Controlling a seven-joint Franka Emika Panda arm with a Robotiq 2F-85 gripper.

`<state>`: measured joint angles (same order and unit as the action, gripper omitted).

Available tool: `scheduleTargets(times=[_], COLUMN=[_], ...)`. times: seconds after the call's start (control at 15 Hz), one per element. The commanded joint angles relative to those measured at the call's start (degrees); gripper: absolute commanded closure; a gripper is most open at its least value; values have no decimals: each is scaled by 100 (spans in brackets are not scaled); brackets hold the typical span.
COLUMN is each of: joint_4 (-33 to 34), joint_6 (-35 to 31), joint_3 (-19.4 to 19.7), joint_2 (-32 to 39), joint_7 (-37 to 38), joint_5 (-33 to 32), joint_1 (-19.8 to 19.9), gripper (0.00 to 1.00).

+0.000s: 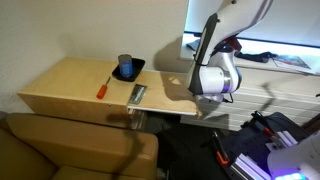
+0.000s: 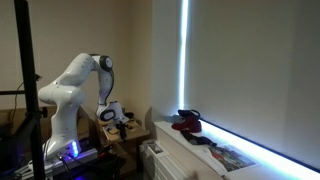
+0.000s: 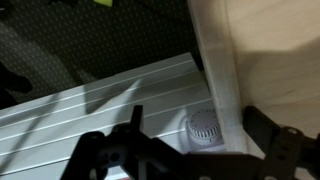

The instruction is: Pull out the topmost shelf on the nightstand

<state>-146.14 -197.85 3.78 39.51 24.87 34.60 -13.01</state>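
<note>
The nightstand (image 1: 70, 85) is a light tan wooden box with a flat top, seen from above in an exterior view. A flat tan board (image 1: 172, 88) continues from its top towards the arm; I cannot tell whether this is the topmost shelf. My gripper (image 1: 208, 84) hangs at the far end of that board. In the wrist view my gripper (image 3: 195, 110) has its dark fingers wide apart, with the pale edge of a tan board (image 3: 222, 70) between them. It holds nothing. In an exterior view the gripper (image 2: 116, 115) is low beside the white arm.
On the nightstand top are a blue cup (image 1: 126, 66) in a black tray, a red-handled screwdriver (image 1: 103, 88) and a flat grey item (image 1: 138, 94). A brown leather seat (image 1: 70, 150) stands in front. The white slatted unit (image 3: 90, 105) with a round dial (image 3: 203, 127) lies under the gripper.
</note>
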Motion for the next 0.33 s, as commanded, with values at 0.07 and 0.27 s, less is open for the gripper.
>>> scheduleTargets(times=[0.07, 0.27], joint_4=[15, -20], joint_6=[762, 383], joint_3=[221, 144], joint_2=[273, -107], joint_7=[71, 90], joint_5=[568, 514], joint_1=[-387, -311], gripper=[0, 0])
